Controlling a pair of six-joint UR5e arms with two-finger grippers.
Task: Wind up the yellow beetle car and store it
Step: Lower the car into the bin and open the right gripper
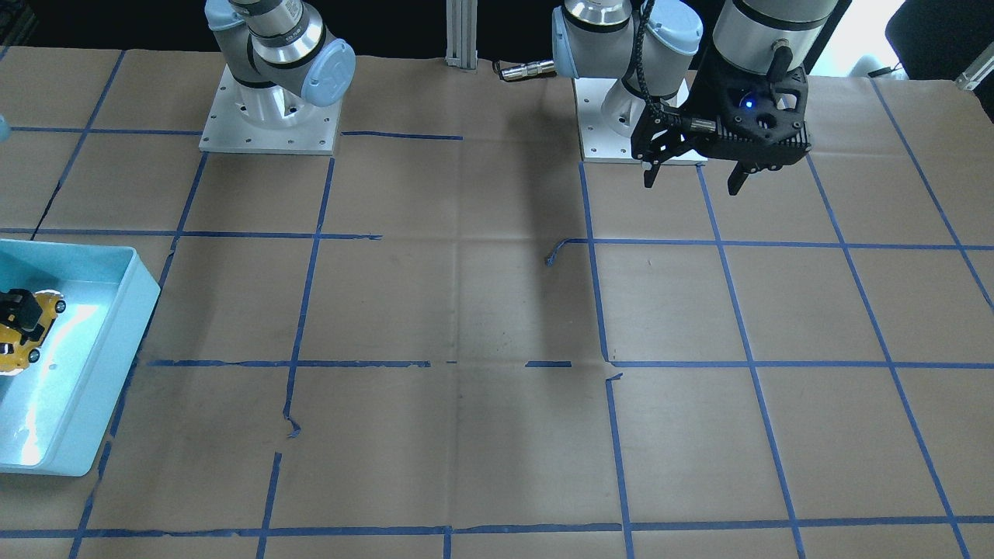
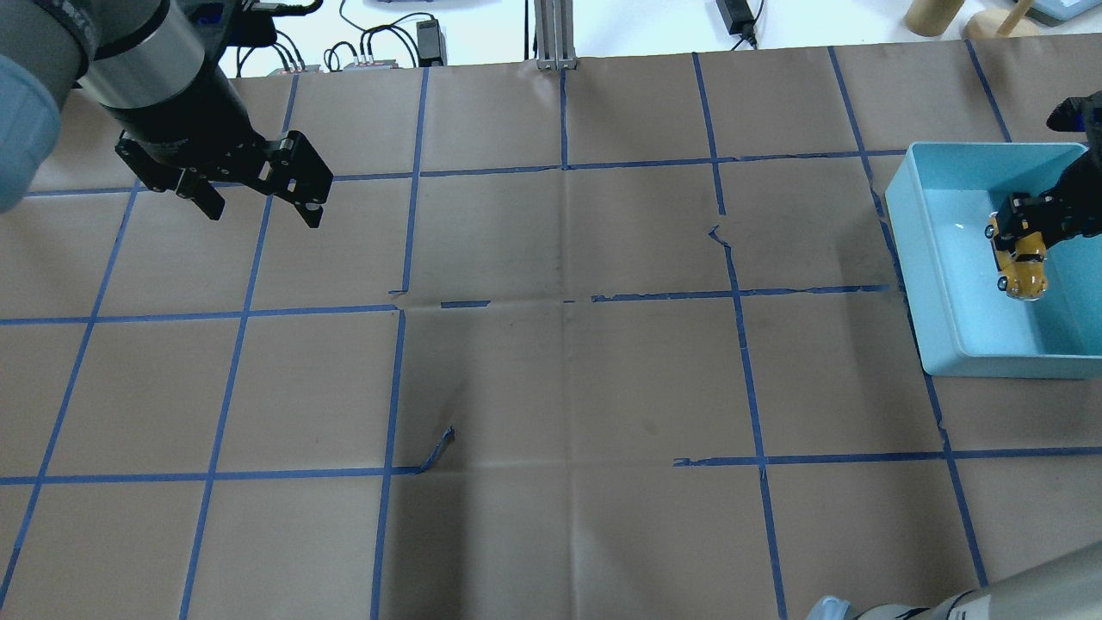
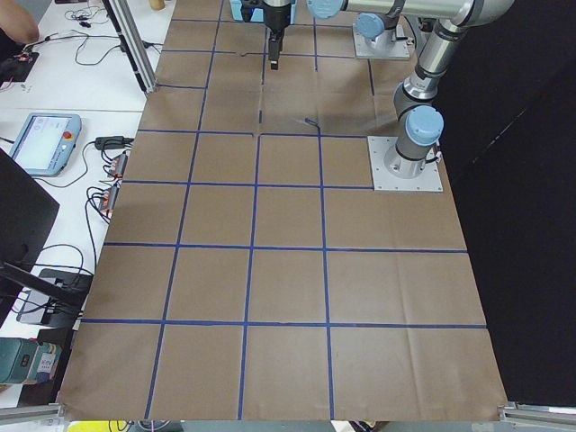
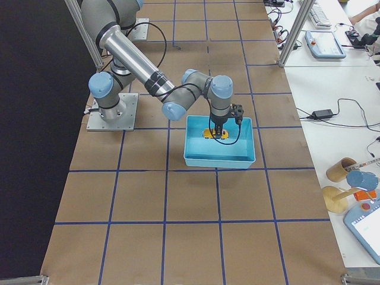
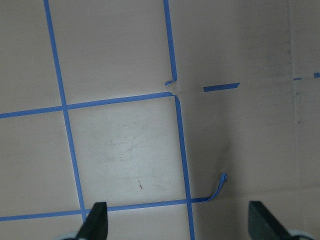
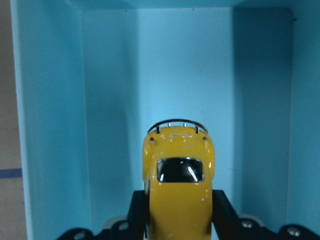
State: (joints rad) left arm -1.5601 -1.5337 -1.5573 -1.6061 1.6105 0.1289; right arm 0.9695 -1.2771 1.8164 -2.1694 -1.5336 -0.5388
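- Right gripper (image 6: 179, 212) clamped the yellow beetle car (image 6: 177, 165) inside the blue bin (image 6: 50, 125), at the right edge of the table (image 2: 568, 387); floor contact unclear.
- Left gripper (image 2: 263, 211) hung wide, empty.
- Storing step; release judged next.

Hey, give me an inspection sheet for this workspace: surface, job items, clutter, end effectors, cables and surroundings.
Surface: table covered in brown paper with a blue tape grid; several tape lines have gaps.
Job's things: yellow beetle car is inside the blue bin, gripped by the right end effector.
Clutter: a loose tape curl lifts off the paper.
End effectors: right end effector shut on the car; left end effector open and empty above the paper.
Cables: a black cable loops at the right wrist; more cables lie on the white bench beyond the table.
Surroundings: teach pendant and wooden cylinders on side benches.
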